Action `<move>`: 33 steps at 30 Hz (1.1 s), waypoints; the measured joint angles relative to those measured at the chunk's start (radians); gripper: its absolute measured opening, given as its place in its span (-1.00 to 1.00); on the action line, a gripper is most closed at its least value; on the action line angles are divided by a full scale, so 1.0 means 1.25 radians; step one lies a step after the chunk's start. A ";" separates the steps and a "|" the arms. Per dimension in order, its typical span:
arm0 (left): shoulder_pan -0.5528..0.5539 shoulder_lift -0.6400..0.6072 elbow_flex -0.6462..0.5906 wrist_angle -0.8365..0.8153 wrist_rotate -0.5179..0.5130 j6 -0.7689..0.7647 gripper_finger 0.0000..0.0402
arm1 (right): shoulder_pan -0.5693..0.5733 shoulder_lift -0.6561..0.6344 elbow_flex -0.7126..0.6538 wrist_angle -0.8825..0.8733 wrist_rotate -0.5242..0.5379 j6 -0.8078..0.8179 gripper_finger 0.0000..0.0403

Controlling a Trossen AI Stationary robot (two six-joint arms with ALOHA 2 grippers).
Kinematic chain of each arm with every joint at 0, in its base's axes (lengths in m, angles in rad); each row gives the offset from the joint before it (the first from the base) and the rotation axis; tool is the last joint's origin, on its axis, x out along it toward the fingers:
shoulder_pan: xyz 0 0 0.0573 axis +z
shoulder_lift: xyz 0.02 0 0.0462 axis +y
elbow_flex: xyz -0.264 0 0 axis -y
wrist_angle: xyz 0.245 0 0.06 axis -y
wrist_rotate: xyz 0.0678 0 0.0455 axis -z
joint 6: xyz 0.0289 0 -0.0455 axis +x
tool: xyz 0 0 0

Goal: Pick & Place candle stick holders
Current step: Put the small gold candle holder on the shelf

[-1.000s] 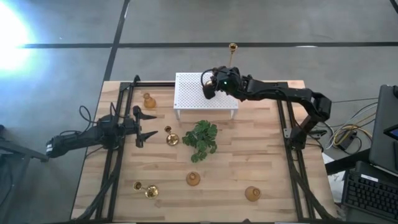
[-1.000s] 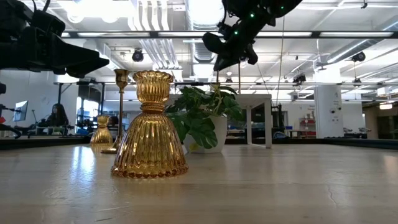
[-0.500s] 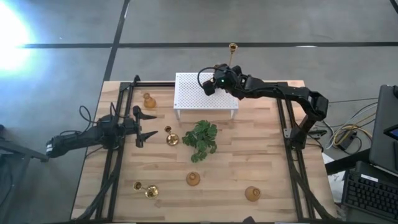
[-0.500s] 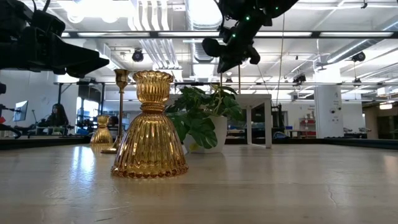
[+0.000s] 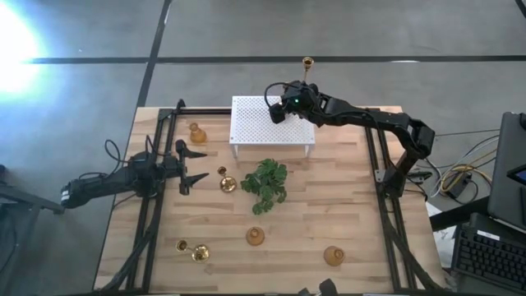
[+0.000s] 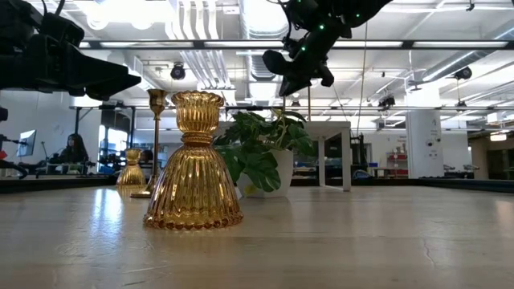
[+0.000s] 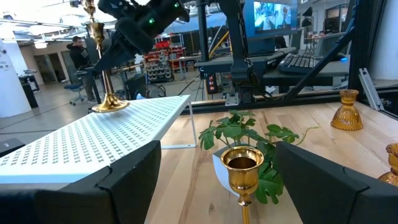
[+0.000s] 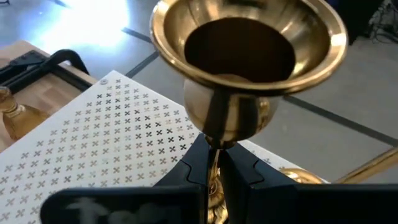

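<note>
My right gripper (image 5: 274, 111) hangs over the white perforated stand (image 5: 273, 131) at the table's far side, shut on a shiny gold candle stick holder whose cup (image 8: 249, 56) fills the right wrist view. A tall gold holder (image 7: 99, 62) stands by its round base on the stand's far right part. My left gripper (image 5: 200, 167) stays open and level at the table's left. A gold holder (image 7: 242, 168) stands upright just ahead of its fingertips, untouched. Squat holders (image 5: 196, 131) (image 5: 256, 237) (image 5: 333, 256) stand on the table, and one thin holder (image 5: 193, 251) stands near the front left. My right gripper pinches the holder's thin stem (image 8: 216, 148) between its two fingers (image 8: 186, 167), right under the bulb below the cup. The fingers come slanting down from the table's right side, across the stem. The holder stays upright with its cup up; the fingers hide its lower end.
A green leafy plant (image 5: 267, 182) in a white pot stands mid-table, in front of the stand. Black frame rails (image 5: 152, 222) (image 5: 386, 214) run along the table's left and right sides. A squat holder stands between the plant and the near edge.
</note>
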 joint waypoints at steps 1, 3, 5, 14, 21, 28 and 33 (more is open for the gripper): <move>0.000 0.000 0.000 0.000 0.000 0.000 0.59 | -0.001 0.000 0.000 0.000 -0.001 -0.002 -0.94; 0.000 0.000 0.000 0.000 0.000 0.000 0.59 | -0.002 0.000 0.000 0.000 -0.006 -0.012 -0.94; 0.000 0.000 0.000 0.000 0.000 0.000 0.59 | -0.006 0.001 0.000 0.000 -0.024 -0.028 -0.94; 0.000 0.000 0.000 0.000 0.000 0.000 0.59 | -0.018 0.023 -0.001 0.007 -0.061 -0.037 -0.94; 0.000 0.000 0.000 0.000 0.000 0.000 0.59 | -0.026 0.027 -0.001 0.017 -0.060 -0.046 -0.94; 0.000 0.000 0.000 0.000 0.000 0.000 0.59 | -0.034 0.027 -0.001 0.017 -0.066 -0.047 -0.94; 0.000 0.000 0.000 0.000 0.000 0.000 0.59 | -0.035 0.027 -0.001 0.018 -0.081 -0.048 -0.94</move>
